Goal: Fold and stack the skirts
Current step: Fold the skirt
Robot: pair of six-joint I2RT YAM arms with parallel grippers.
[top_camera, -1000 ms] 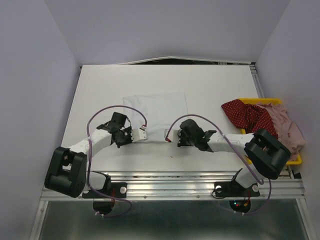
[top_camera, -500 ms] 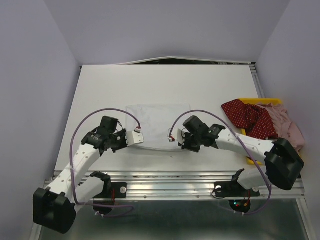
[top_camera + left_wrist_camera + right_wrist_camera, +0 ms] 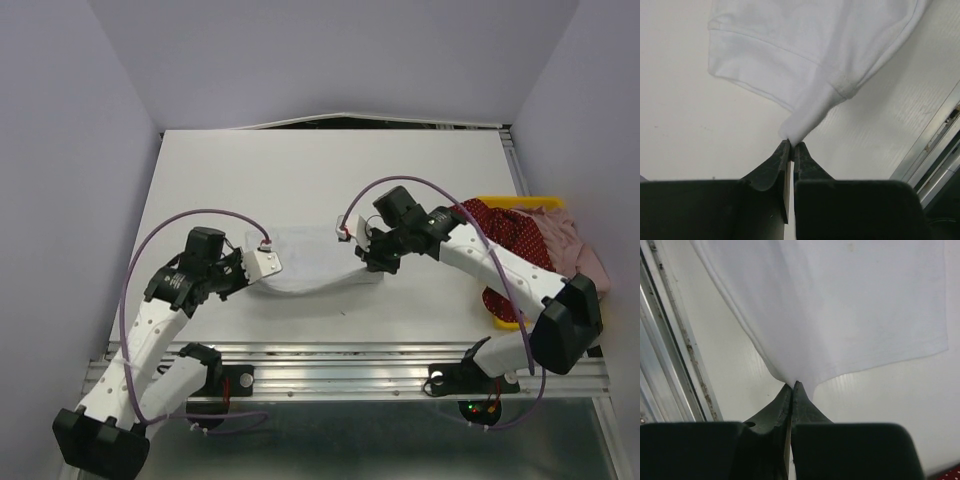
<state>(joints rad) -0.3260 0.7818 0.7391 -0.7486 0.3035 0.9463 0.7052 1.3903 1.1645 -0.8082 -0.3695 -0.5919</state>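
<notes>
A white cloth garment (image 3: 312, 268) hangs slack between my two grippers over the middle of the table. My left gripper (image 3: 270, 262) is shut on its left corner, seen pinched in the left wrist view (image 3: 791, 145) with the white cloth (image 3: 805, 50) above the fingertips. My right gripper (image 3: 347, 231) is shut on the right corner, seen in the right wrist view (image 3: 791, 385) with the white cloth (image 3: 840, 305) spreading away. The dark red dotted skirt (image 3: 503, 235) and the dusty pink skirt (image 3: 572, 248) lie bunched at the right, apart from both grippers.
The yellow tray (image 3: 512, 202) sits at the table's right edge under the two skirts. A metal rail (image 3: 350, 365) runs along the near edge of the table (image 3: 330, 170). Walls close in on both sides.
Both grippers have lifted the white cloth's near edge off the table. The cloth, flat before, now sags between them. The right gripper rose.
</notes>
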